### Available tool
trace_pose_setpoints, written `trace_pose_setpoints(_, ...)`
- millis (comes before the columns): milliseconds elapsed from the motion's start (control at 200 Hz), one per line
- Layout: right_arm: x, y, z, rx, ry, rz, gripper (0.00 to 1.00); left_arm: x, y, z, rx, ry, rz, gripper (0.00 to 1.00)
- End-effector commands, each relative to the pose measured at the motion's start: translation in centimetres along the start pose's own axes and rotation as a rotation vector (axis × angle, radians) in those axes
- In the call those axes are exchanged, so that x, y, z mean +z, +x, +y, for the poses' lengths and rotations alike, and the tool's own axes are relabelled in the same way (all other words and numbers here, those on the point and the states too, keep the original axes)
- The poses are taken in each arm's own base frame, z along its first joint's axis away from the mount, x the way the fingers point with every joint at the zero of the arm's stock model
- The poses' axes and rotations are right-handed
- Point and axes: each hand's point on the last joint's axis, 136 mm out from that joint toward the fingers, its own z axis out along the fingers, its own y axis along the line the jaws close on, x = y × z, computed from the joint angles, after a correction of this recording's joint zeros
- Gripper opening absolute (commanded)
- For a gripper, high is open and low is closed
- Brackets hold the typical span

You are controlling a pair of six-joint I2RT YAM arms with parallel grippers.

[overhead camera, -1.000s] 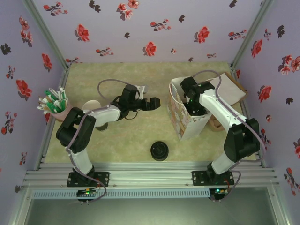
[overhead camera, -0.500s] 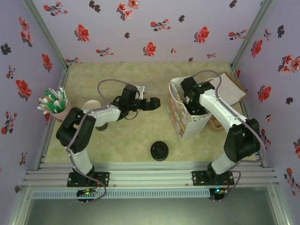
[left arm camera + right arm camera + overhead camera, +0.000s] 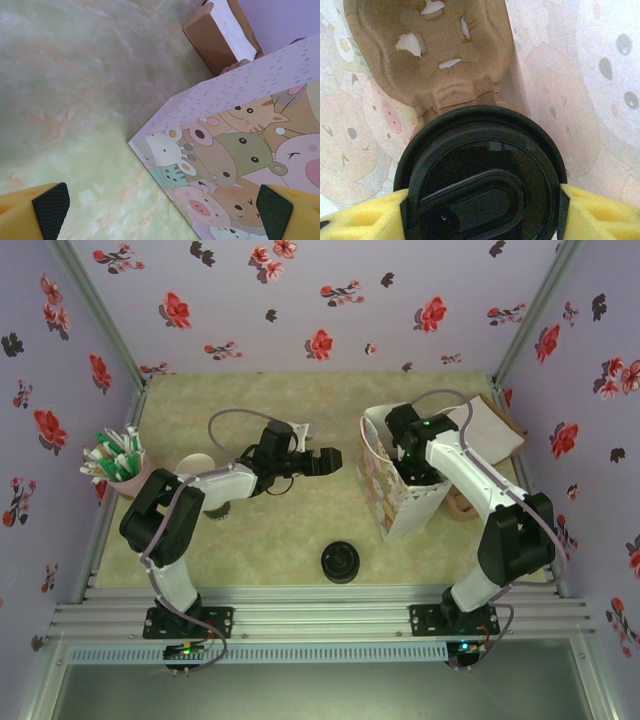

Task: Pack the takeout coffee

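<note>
Now, takeout coffee [image 3: 481, 165] in right tool [image 3: 482, 214].

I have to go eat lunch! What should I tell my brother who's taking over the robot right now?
Left tool: open, empty, above the table beside the cartoon bag.
Right tool: down inside the bag, closed on the takeout coffee at its black lid.
Done: the coffee is in the bag, at the second slot of the brown cup tray.
Left: probably set it down, let go, lift the arm out.
</note>
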Motion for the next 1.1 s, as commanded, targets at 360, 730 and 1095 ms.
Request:
trace_pose_setpoints(360,3.0,2.4,-0.2,0.025,0.020,0.141,0.73,-1.0,-1.3,-0.9,0.034,0.007,-0.037,0.99)
trace_pose_setpoints(730,-0.6,1.6,-0.3,0.029,0.014,0.074,0.82,-1.5,-1.4,-1.3,0.041,0.011,-0.044,0.99)
trace_pose_setpoints(1095,-3.7,1.2,-0.6,0.043,0.008,0.000,0.95,-2.1,-1.6,-1.8,0.047,0.017,-0.053,0.99)
